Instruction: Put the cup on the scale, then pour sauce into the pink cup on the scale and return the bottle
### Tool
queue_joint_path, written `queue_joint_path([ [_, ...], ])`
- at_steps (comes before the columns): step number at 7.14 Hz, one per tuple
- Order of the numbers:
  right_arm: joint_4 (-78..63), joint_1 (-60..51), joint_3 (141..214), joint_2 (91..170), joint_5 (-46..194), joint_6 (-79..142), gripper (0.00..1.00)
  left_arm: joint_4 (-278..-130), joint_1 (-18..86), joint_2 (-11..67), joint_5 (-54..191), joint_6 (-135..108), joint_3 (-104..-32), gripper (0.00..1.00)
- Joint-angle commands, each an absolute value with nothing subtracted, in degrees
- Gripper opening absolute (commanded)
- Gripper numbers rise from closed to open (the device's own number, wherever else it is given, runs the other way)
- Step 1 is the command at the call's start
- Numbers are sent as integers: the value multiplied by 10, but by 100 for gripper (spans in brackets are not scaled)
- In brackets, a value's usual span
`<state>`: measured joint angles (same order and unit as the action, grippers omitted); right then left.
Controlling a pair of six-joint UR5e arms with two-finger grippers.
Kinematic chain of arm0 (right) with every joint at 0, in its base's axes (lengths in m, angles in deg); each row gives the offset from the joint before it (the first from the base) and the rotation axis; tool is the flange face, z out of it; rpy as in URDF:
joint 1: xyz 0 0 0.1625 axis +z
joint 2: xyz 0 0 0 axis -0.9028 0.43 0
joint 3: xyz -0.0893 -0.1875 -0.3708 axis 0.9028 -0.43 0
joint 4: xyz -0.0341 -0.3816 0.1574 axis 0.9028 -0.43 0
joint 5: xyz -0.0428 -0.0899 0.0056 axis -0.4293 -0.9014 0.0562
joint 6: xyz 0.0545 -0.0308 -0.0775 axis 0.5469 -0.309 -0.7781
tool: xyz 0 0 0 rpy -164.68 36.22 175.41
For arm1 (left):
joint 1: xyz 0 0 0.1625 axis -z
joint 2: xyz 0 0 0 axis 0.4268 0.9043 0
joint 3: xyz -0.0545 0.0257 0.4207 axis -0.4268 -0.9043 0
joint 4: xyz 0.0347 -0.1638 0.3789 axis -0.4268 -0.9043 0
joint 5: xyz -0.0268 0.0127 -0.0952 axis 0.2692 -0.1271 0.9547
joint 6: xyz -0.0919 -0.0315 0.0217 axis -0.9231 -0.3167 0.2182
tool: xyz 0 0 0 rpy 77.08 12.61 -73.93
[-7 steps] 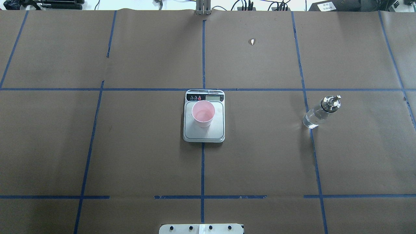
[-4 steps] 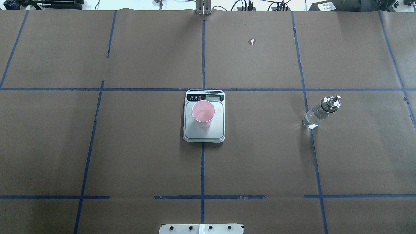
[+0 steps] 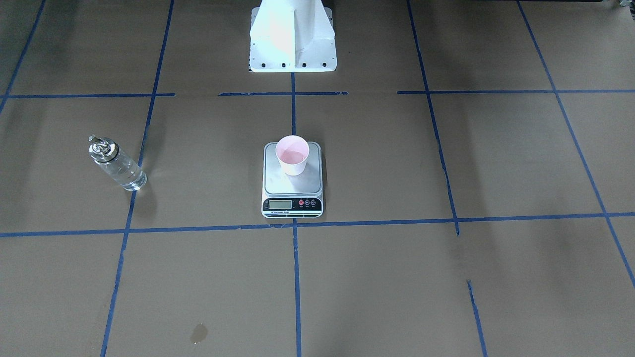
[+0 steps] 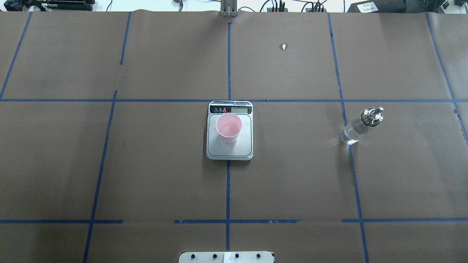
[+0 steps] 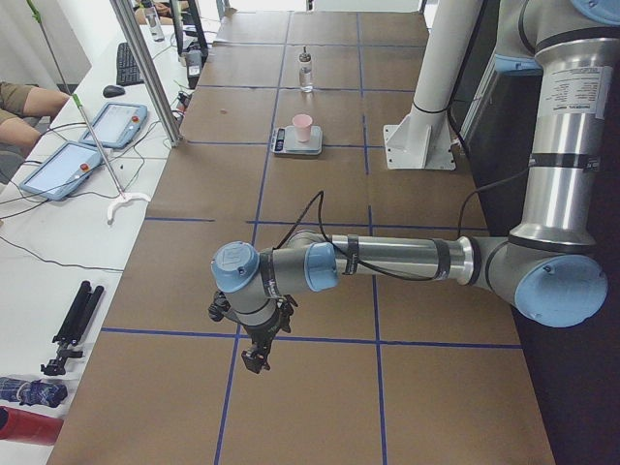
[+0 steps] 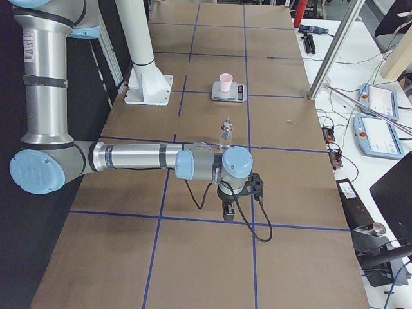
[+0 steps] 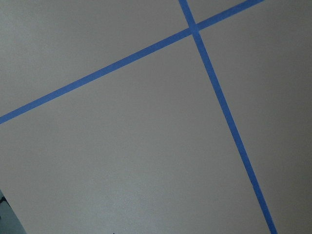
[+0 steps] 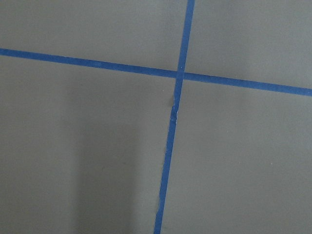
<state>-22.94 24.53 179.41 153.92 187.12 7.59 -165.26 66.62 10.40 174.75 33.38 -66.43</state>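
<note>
The pink cup stands upright on the scale at the table's middle; it also shows in the front view. A little clear liquid shows inside it. The bottle with the metal pourer cap stands upright, alone, to the right, partly filled with clear liquid. It shows on the left in the front view. My left gripper hangs high over the table's left end, far from the scale. My right gripper hangs over the right end, a little short of the bottle. Both are open.
Brown paper with a blue tape grid covers the table. The white robot base stands at the table's near edge. A small white scrap lies far back. Both wrist views show only paper and tape. Tablets and cables lie on a side bench.
</note>
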Motion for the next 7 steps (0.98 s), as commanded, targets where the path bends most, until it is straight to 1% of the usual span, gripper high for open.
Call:
queue_joint_path([
  [1, -205, 253, 1786, 1540, 1872, 98, 100, -1653, 667, 105, 1748, 331, -666, 100],
  [3, -205, 260, 1787, 1537, 1872, 99, 100, -1699, 668, 102, 1748, 313, -662, 100],
  [5, -205, 259, 1787, 1536, 1871, 99, 100, -1739, 675, 100, 1749, 228, -662, 100],
  [7, -204, 259, 1787, 1534, 1871, 99, 100, -1742, 676, 98, 1801, 152, -663, 100],
])
